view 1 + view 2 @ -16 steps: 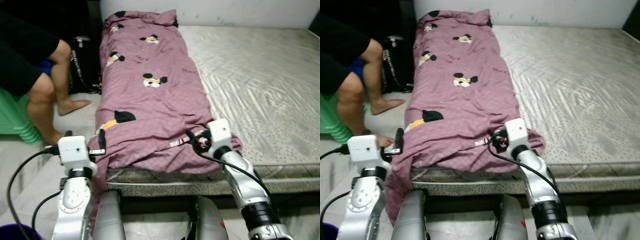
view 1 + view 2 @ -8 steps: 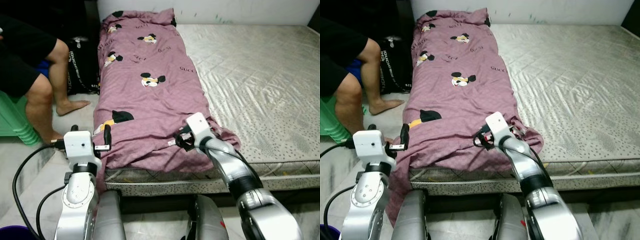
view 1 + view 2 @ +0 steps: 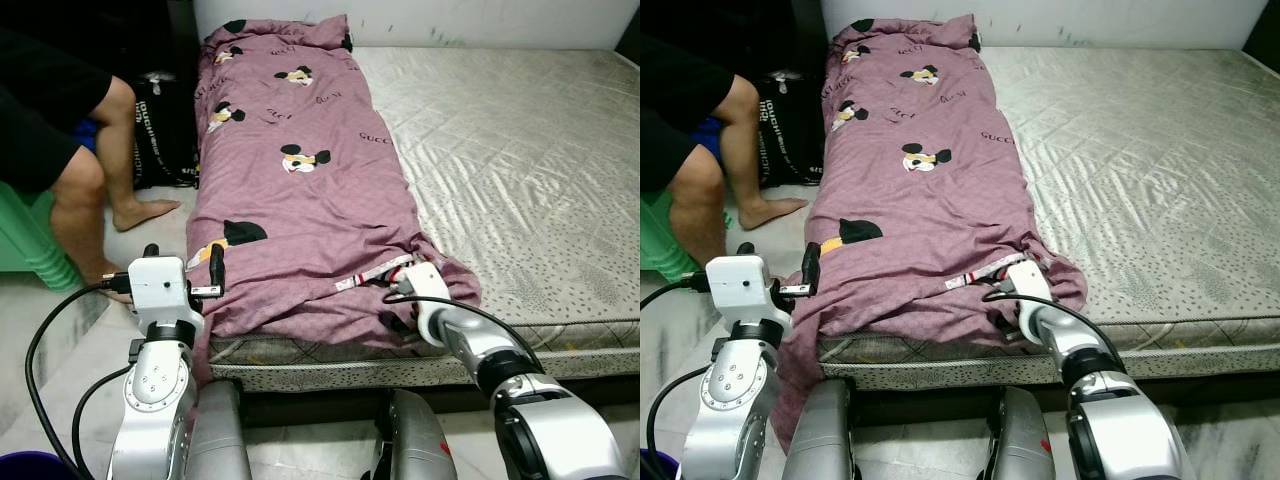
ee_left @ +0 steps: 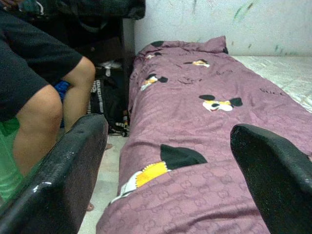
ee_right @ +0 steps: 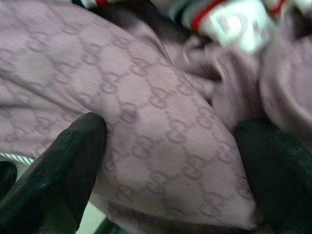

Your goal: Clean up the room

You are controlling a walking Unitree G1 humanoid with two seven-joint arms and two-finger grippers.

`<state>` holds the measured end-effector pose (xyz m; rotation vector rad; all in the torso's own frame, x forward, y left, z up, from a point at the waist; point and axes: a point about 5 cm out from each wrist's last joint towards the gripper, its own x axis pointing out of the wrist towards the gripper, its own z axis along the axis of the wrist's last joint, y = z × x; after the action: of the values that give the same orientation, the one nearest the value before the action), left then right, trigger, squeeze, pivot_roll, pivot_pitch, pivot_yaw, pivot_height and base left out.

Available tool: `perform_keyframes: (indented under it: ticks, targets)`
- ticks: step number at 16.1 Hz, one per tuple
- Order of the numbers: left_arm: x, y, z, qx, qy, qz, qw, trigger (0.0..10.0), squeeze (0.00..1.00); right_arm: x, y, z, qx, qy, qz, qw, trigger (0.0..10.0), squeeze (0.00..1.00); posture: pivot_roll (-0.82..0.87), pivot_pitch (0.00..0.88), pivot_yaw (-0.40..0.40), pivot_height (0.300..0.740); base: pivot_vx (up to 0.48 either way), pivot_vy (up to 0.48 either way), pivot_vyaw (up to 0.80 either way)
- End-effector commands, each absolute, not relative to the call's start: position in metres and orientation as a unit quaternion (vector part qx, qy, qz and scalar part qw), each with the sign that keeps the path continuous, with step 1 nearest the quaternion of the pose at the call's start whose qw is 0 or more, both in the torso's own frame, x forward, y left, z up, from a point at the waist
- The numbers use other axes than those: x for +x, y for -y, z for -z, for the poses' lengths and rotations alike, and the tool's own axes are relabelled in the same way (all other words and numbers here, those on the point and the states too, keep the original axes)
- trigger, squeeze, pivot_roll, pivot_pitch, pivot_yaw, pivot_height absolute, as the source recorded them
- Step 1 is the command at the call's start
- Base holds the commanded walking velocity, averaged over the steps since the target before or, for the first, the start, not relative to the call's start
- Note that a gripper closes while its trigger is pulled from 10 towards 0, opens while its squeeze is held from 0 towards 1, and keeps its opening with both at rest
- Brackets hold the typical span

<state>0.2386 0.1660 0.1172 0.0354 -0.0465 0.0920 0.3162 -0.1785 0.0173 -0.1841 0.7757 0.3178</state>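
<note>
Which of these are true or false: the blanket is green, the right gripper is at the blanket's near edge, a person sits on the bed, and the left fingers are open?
1. The blanket is green. False: it is mauve with cartoon prints.
2. The right gripper is at the blanket's near edge, fabric between its fingers. True.
3. A person sits on the mattress. False: the person sits beside it, feet on the floor.
4. The left gripper has its fingers open. True.

"gucci" on purple blanket [image 3: 310, 200]
</note>
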Motion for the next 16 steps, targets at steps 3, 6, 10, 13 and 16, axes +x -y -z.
perform_keyframes:
  ticks: [3,6,10,13,16]
  targets:
    - [0.234,-0.168,-0.117,0.017,0.014,-0.034,0.999,10.0,0.00,0.302,0.196,-0.006,-0.065,-0.402,-0.133,0.904,10.0,0.00,0.04,0.039,-0.032,0.572,0.000,0.000,0.00]
    - [0.216,-0.171,-0.110,0.003,-0.009,-0.020,1.000,10.0,0.00,0.279,0.215,0.009,-0.050,-0.423,-0.135,0.895,10.0,0.00,0.03,0.078,-0.016,0.572,0.000,0.000,0.00]
    - [0.194,-0.172,-0.108,-0.013,-0.028,-0.014,0.999,10.0,0.00,0.246,0.233,0.019,-0.048,-0.440,-0.137,0.886,10.0,0.00,0.02,0.133,-0.015,0.572,0.000,0.000,0.00]
    - [0.198,-0.164,-0.114,-0.032,-0.026,0.003,0.999,10.0,0.00,0.209,0.251,0.011,-0.099,-0.422,-0.121,0.893,10.0,0.00,-0.02,0.182,0.000,0.572,0.000,0.000,0.00]
    - [0.206,-0.163,-0.118,-0.030,-0.020,0.011,0.999,10.0,0.00,0.242,0.254,-0.041,-0.110,-0.249,-0.036,0.962,10.0,0.00,-0.03,0.186,0.011,0.572,0.000,0.000,0.00]
